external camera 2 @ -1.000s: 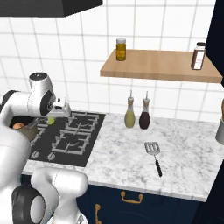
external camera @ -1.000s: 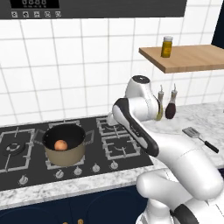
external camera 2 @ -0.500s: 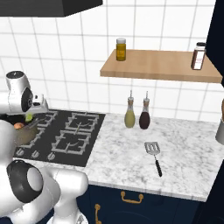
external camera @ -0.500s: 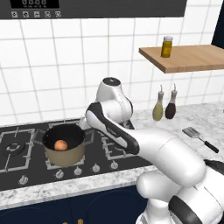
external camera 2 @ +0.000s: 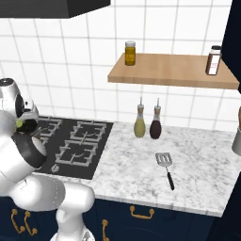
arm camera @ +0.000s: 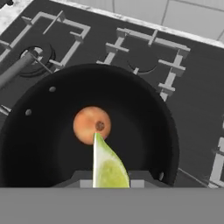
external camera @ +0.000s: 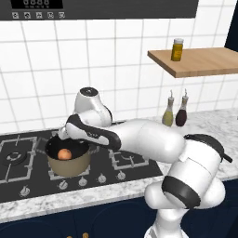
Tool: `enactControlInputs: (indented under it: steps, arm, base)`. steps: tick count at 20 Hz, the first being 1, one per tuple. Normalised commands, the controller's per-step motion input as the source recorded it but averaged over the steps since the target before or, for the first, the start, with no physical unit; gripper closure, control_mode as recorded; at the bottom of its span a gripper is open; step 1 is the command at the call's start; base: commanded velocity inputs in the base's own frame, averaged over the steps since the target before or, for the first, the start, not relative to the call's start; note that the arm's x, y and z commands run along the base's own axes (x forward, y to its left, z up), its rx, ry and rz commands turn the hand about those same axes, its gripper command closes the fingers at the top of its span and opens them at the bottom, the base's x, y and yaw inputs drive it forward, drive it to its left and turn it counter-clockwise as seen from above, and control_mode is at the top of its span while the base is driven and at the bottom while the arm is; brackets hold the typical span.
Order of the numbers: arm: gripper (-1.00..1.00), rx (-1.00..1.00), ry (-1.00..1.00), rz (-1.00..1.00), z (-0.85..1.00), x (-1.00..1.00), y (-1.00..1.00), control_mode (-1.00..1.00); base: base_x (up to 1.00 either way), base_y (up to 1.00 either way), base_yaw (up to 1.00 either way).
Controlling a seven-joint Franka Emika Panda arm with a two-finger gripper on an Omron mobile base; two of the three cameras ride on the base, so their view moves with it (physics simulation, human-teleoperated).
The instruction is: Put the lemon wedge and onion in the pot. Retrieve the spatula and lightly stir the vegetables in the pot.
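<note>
Gripper (arm camera: 109, 186) pinches lemon wedge (arm camera: 107, 166) at 6 o'clock over pot (arm camera: 166, 127); onion (arm camera: 91, 124) inside; wedge light, slick, soft; hold by flat sides.

Pot (external camera: 69, 160): 1
Onion (external camera: 64, 154): 1
Lemon wedge (arm camera: 107, 166): 1
Spatula (external camera 2: 166, 168): 1
Bottles on desk: 2 — yellow-green (external camera 2: 139, 124), dark (external camera 2: 155, 126)
Jars on shelf: 2 — yellow (external camera 2: 130, 53), dark (external camera 2: 213, 60)

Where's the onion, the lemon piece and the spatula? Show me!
onion (arm camera: 91, 125): hand view, middle of the orange ball inside the pot.
lemon wedge (arm camera: 108, 168): hand view, its broad yellow-green face.
spatula (external camera 2: 164, 160): right base view, the slotted grey head on the counter.
</note>
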Motion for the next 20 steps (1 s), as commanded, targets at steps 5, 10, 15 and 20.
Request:
enactControlInputs:
  steps: [5, 10, 15, 20]
  arm:
    - [1.0, -0.06, -0.01, 0.0, -0.77, 0.24, 0.19, -1.0]
    - [1.0, -0.06, -0.01, -0.04, -0.5, 0.23, 0.0, -1.0]
    - [-1.0, 0.0, -0.02, -0.02, -0.05, 0.19, 0.08, -1.0]
    - [-1.0, 0.0, -0.08, -0.01, 0.06, 0.0, 0.0, -1.0]
  base:
    - [0.0, 0.0, 0.0]
    - [0.0, 0.0, 0.0]
    - [0.0, 0.0, 0.0]
    - [0.0, 0.0, 0.0]
